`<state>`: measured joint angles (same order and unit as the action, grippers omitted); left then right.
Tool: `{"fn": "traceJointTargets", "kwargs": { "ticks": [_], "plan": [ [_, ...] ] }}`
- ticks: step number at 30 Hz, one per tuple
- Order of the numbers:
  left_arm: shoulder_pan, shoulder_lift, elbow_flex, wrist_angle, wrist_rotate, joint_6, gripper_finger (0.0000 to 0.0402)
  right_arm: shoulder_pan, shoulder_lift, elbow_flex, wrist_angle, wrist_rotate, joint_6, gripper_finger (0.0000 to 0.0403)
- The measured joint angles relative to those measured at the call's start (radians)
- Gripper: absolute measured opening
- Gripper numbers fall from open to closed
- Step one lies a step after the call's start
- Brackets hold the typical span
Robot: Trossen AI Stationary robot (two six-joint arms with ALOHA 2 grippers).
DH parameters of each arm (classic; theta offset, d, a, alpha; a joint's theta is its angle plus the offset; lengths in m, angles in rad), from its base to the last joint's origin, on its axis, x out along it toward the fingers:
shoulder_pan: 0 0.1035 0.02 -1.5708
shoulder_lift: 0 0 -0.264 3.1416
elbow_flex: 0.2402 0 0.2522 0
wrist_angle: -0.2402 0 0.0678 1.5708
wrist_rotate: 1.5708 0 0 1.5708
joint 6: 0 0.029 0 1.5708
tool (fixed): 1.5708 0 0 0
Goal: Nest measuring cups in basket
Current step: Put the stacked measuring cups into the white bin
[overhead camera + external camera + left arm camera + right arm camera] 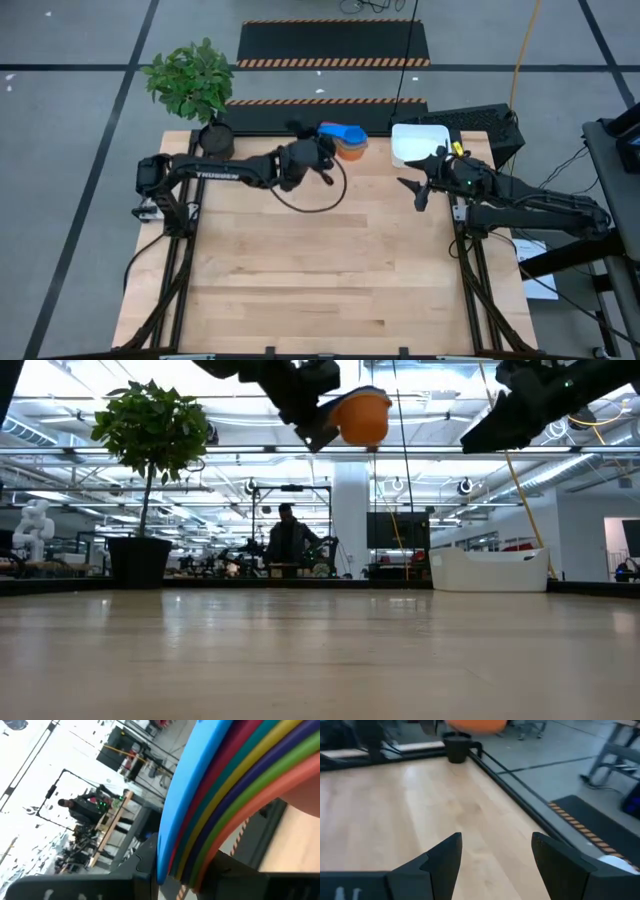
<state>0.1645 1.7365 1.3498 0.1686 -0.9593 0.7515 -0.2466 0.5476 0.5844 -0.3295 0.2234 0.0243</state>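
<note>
left end effector [322, 152] is clamped on the nested stack of measuring cups [345, 140], held well clear of the tabletop [320, 270]. low view shows the orange bottom cup hanging in the air with nothing under it. left wrist view: rims sit flush one inside the other, blue, red, teal, yellow, green, orange, right against the fingers, so the set looks already nested.

step in hand, as i read it: carry phase. stacking done, drop into the basket [418, 145] not yet done.

basket sits beyond the stack, off toward the right arm's side, on the far tabletop edge, apart from the cups. looks empty from above.

right end effector [425, 186] hovers with jaws spread and nothing between them, just beside the basket's near side. waiting, i'd say.

next move calls for: translate the stack across until it's above the basket opening, lower until the bottom cup is inside the walls, then release. grip seems to be on the rims or handles, so tilt on descent could fan the stack.

plant pot [214, 139] is behind the left arm, out of the path.
</note>
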Motion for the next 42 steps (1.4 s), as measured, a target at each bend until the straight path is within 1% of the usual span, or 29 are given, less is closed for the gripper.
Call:
{"fn": "traceJointTargets", "kwargs": {
  "ticks": [3, 5, 7, 11, 14, 16, 19, 24, 27, 29, 32, 35, 39, 41, 42],
  "plan": [
    [0.026, 0.020, 0.031, 0.051, 0.059, -0.003, 0.0078, 0.000, 0.001, -0.010, 0.018, 0.016, -0.041, 0.0235],
    [0.036, 0.038, 0.039, 0.074, 0.079, 0.002, 0.0078, 0.000, 0.004, -0.010, 0.040, 0.012, -0.100, 0.0235],
    [0.048, 0.067, 0.051, 0.106, 0.130, 0.007, 0.0078, 0.001, 0.004, -0.010, 0.053, 0.012, -0.161, 0.0235],
    [0.080, 0.128, 0.093, 0.113, 0.173, -0.026, 0.0078, 0.002, 0.004, -0.010, 0.073, 0.017, -0.209, 0.0235],
    [0.102, 0.186, 0.160, 0.126, 0.187, -0.039, 0.0078, 0.002, 0.004, -0.010, 0.071, 0.022, -0.213, 0.0235],
    [0.112, 0.239, 0.226, 0.126, 0.198, -0.029, 0.0078, 0.003, 0.004, -0.010, 0.071, 0.054, -0.213, 0.0235],
    [0.119, 0.327, 0.344, 0.095, 0.202, 0.017, 0.0078, 0.003, 0.004, -0.010, 0.069, 0.155, -0.217, 0.0235],
    [0.136, 0.456, 0.559, -0.010, 0.201, 0.053, 0.0078, 0.003, 0.001, -0.011, 0.069, 0.402, -0.274, 0.0235],
    [0.148, 0.522, 0.662, -0.069, 0.200, 0.052, 0.0078, 0.003, -0.004, -0.011, 0.078, 0.540, -0.301, 0.0235],
    [0.156, 0.557, 0.710, -0.091, 0.200, 0.052, 0.0078, 0.003, -0.009, -0.011, 0.095, 0.591, -0.312, 0.0235],
    [0.159, 0.589, 0.746, -0.098, 0.198, 0.052, 0.0078, 0.003, -0.018, -0.011, 0.131, 0.576, -0.337, 0.0235],
    [0.157, 0.602, 0.751, -0.131, 0.200, 0.044, 0.0078, 0.003, -0.022, -0.011, 0.139, 0.492, -0.351, 0.0235],
    [0.154, 0.603, 0.736, -0.218, 0.200, -0.033, 0.0078, 0.003, -0.018, -0.011, 0.152, 0.383, -0.352, 0.0235],
    [0.155, 0.603, 0.735, -0.274, 0.200, -0.073, 0.0078, 0.003, -0.009, -0.011, 0.163, 0.348, -0.341, 0.0235],
    [0.155, 0.603, 0.735, -0.298, 0.200, -0.091, 0.0078, 0.005, -0.002, -0.011, 0.166, 0.348, -0.336, 0.0235]
  ]
}}
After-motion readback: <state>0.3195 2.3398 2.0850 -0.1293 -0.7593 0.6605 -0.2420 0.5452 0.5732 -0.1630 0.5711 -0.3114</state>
